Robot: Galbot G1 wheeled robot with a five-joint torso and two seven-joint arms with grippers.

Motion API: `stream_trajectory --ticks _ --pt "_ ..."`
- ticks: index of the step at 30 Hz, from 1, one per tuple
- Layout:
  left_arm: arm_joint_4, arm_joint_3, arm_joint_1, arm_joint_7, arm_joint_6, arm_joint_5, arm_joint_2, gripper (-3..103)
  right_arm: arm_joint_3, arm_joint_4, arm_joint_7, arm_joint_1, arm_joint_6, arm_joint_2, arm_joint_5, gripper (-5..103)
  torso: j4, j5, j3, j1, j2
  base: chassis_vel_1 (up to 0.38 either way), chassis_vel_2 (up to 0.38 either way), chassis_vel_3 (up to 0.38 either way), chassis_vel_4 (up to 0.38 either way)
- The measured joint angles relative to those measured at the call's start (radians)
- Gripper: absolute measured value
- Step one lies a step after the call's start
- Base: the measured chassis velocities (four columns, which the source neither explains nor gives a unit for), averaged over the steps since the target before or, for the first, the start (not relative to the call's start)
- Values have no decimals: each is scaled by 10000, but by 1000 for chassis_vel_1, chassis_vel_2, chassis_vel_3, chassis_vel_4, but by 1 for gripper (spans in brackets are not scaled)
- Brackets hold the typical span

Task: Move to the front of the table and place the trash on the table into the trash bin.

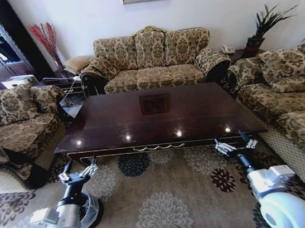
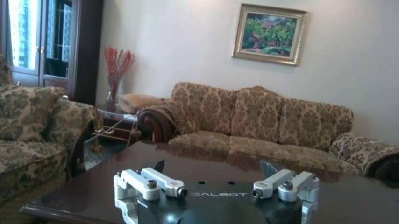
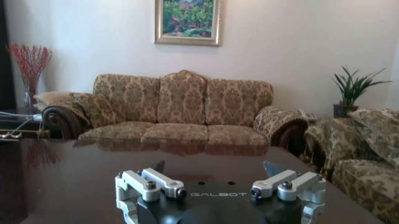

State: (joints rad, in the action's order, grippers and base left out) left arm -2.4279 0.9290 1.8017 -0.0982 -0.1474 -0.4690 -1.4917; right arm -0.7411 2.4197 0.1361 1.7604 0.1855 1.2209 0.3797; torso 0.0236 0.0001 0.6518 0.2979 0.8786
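Both arms wait low before the table (image 1: 158, 116); left gripper (image 1: 77, 173) and right gripper (image 1: 235, 147) hold fingers spread, ready for grasping.

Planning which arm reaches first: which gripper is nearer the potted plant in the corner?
Right. The right gripper hovers at the table's near right corner, on the potted plant's side of the room; the left gripper is at the near left corner, farther away.
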Motion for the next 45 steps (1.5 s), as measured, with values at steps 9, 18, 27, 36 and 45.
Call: stream_trajectory --ticks 9,18,27,36,45 --pt "151 8 8 120 -134 12 341 100 292 116 -106 257 -141 473 -802 100 2 -2 0 0 0 0 0 0 0" --pt "154 16 7 136 -140 26 343 100 308 121 -88 250 -144 468 -811 100 2 -1 0 0 0 0 0 0 0" --pt "155 23 9 142 -140 34 338 100 314 126 -83 244 -144 460 -811 100 2 -1 0 0 0 0 0 0 0" --pt "154 24 9 143 -140 42 335 100 318 129 -75 240 -145 455 -810 100 2 -1 0 0 0 0 0 0 0" --pt "154 24 9 144 -137 44 334 100 319 129 -67 239 -144 450 -807 100 2 -1 0 0 0 0 0 0 0"
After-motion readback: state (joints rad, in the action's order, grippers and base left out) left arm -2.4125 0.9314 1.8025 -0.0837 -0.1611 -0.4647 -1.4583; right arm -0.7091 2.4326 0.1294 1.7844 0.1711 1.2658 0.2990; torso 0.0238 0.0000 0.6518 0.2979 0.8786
